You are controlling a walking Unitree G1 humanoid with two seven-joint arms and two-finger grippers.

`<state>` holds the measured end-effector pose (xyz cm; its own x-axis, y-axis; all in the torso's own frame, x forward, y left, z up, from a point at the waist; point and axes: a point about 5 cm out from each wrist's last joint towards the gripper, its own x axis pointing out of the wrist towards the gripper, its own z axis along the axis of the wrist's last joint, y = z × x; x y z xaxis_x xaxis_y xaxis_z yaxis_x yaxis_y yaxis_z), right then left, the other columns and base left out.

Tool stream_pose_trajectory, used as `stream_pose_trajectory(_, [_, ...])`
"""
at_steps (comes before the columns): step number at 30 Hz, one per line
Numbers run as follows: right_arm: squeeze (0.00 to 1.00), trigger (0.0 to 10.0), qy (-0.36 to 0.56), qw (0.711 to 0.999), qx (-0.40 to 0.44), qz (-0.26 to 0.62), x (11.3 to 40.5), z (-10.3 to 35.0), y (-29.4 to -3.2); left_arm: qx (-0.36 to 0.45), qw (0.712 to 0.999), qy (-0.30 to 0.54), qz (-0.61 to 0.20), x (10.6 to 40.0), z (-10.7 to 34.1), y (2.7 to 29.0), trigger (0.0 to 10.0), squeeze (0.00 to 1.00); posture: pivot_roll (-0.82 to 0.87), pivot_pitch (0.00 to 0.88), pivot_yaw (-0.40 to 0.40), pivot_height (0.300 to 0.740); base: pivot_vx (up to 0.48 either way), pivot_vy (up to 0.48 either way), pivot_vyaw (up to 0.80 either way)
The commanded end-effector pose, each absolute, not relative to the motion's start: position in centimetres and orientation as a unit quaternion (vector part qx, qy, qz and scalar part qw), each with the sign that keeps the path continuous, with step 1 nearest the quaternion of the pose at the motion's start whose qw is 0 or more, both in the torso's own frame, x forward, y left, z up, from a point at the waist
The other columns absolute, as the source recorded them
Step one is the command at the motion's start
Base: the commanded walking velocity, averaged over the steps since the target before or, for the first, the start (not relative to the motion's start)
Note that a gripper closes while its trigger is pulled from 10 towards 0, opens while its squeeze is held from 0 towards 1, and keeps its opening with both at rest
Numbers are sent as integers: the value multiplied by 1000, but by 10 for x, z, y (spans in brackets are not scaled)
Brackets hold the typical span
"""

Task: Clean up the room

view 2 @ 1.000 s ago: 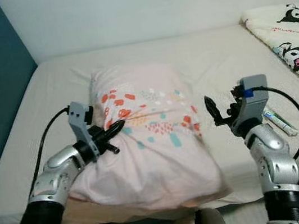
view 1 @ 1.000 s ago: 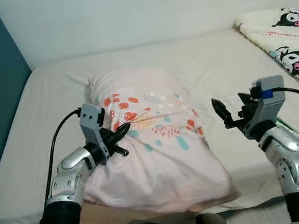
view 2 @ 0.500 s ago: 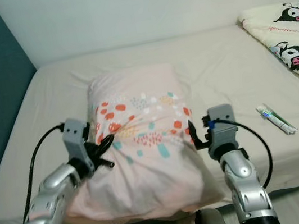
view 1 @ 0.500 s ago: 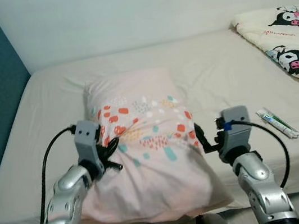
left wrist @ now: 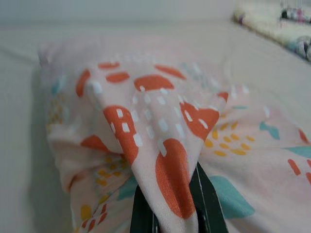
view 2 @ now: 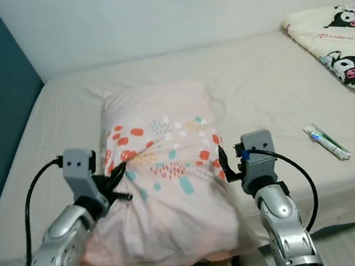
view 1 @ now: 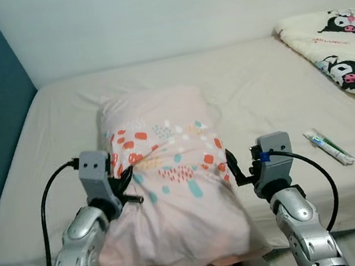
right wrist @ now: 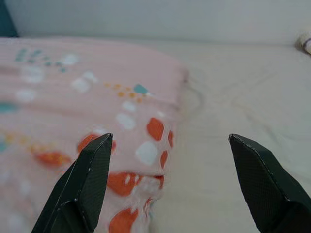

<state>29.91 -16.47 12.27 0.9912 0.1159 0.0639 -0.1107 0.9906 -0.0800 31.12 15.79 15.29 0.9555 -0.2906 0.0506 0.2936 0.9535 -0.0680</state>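
Head views: pillow (view 1: 170, 174) lies mid-bed (view 1: 265, 92), toward the near edge; step in hand looks like gripping it at both sides to reposition it. Left end effector (view 1: 126, 181) sits at its 9 o'clock edge, right end effector (view 2: 222, 166) at 3 o'clock; tube (view 1: 329, 145) and cartoon blanket (view 1: 340, 53) lie further toward 3 o'clock. Left wrist view: fingers (left wrist: 208, 204) clamped on a fold of pillowcase, tips hidden by fabric. Right wrist view: fingers (right wrist: 92, 179) spread wide around the pillow's edge, not touching. Next: close right, lift together. Pillow's near right corner visible between the arms.
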Motion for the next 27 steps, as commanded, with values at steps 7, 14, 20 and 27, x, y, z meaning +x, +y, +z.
stream_pose_trajectory(7, [0, 10000, -31, 996, -47, 66, 297, 117, -160, 5, 988, -102, -118, 313, 184, 165, 10000, 0, 20, 60, 2, 645, 0, 0, 0])
stream_pose_trajectory(14, [0, 10000, -32, 996, -49, 65, 295, 115, -160, 13, 989, -65, -131, 308, 169, 156, 10000, 0, 18, 63, 4, 670, 0, 0, 0])
stream_pose_trajectory(20, [0, 10000, -29, 996, -50, 67, 294, 113, -159, 25, 989, -57, -135, 307, 163, 151, 10000, 0, 19, 62, 2, 695, 0, 0, 0])
stream_pose_trajectory(27, [0, 10000, -29, 996, -50, 69, 294, 112, -157, 20, 989, -53, -135, 306, 159, 148, 10000, 0, 18, 60, 3, 725, 0, 0, 0])
